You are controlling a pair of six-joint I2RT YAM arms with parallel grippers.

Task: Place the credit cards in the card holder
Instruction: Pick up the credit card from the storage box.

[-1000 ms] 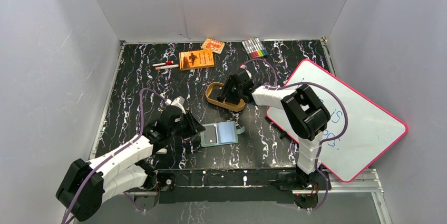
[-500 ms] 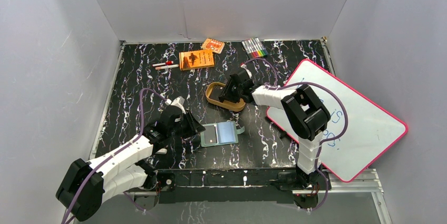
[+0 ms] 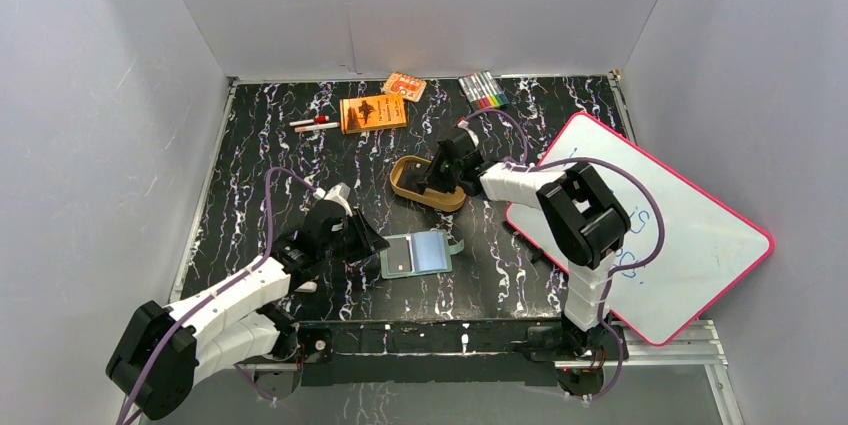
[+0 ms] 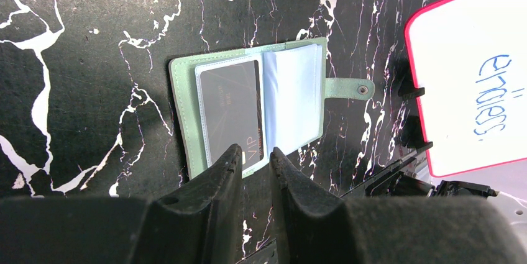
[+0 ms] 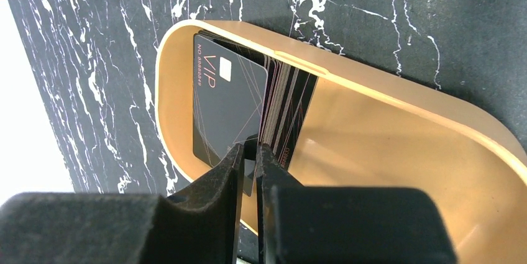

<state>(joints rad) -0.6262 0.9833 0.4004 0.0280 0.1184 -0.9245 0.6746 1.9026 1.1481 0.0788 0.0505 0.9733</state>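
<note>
right gripper [image 5: 250, 149] closed on the edge of 1 thin black vip credit card [image 5: 227, 99], beside the other dark cards [image 5: 292, 109] in the golden oval tin [image 5: 398, 93]. left gripper [image 4: 253, 152] narrowly parted, holding nothing, at the edge of the open sage-green folding card holder [image 4: 185, 109], which lies flat on the black marbled table [image 4: 81, 90] with 1 sleeved dark card [image 4: 230, 112] inside.

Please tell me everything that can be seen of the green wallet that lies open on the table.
The sage-green, leather-looking folding card holder lies flat and open on the black marbled table. Clear plastic sleeves are inside: one holds a dark grey card marked VIP, the other looks empty. A small strap with a metal snap sticks out from one side. The left hand hovers at its edge; whether it touches is unclear.
</note>
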